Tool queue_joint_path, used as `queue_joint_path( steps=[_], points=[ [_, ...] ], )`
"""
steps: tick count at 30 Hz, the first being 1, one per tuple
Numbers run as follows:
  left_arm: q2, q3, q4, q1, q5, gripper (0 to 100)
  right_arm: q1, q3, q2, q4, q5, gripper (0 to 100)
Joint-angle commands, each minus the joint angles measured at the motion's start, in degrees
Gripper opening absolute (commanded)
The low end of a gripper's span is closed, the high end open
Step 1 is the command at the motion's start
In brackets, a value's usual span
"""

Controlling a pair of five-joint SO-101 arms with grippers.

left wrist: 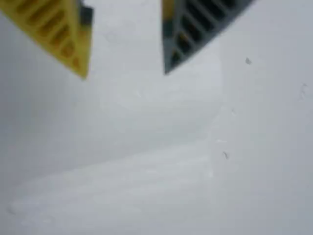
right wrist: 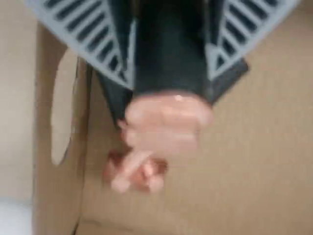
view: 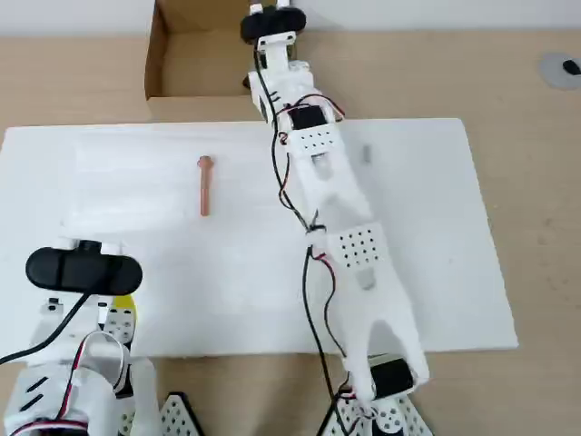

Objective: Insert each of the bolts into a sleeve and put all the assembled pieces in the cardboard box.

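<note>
A copper-coloured bolt (view: pixel 205 186) lies alone on the white foam board (view: pixel 136 272), left of the middle. My right gripper (right wrist: pixel 171 73) is over the cardboard box (view: pixel 156 64) at the table's far edge. It is shut on a black sleeve (right wrist: pixel 168 54), and a pinkish bolt head (right wrist: pixel 168 122) sticks out of the sleeve's end. Below it, on the box floor (right wrist: pixel 244 171), lies another copper-coloured piece (right wrist: pixel 134 171). My left gripper (left wrist: pixel 126 72) hangs open just above bare foam at the board's near left corner, with nothing between its yellow and grey fingers.
The right arm (view: pixel 336 209) stretches across the board from the near edge to the box. A small grey item (view: pixel 367 154) lies on the board just right of that arm. The left arm's base (view: pixel 82 363) stands at the near left.
</note>
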Motion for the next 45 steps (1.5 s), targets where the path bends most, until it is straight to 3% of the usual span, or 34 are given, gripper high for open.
queue_joint_path(
  steps=[1,9,15,22,27,33,38,45],
  points=[
    [-0.1,-0.1,-0.3,-0.7,-0.2,11,-0.9,-10.3,0.7,6.3,0.2,18.9],
    [0.0,-0.4,-0.2,-0.7,0.3,11,-2.5,-22.0,0.7,25.2,0.3,19.6],
    [3.1,-0.6,-3.5,-2.0,7.6,11,-3.0,-23.9,-9.9,37.0,0.3,19.6],
    [33.4,-8.5,-12.1,-6.2,13.8,11,-2.6,-23.8,-28.2,52.9,0.0,19.6],
    [53.6,-19.3,-13.9,2.3,19.0,11,-0.6,-23.6,-36.5,68.2,-0.1,19.3],
    [68.1,-21.0,-20.6,9.1,23.2,11,6.9,-21.5,-47.1,67.9,0.1,19.3],
    [74.9,-21.3,-26.5,9.2,23.9,11,14.9,-5.8,-60.8,67.9,0.1,19.3],
    [85.1,-32.4,-27.1,11.7,23.6,11,20.7,37.5,-82.9,67.6,0.3,19.4]
  ],
)
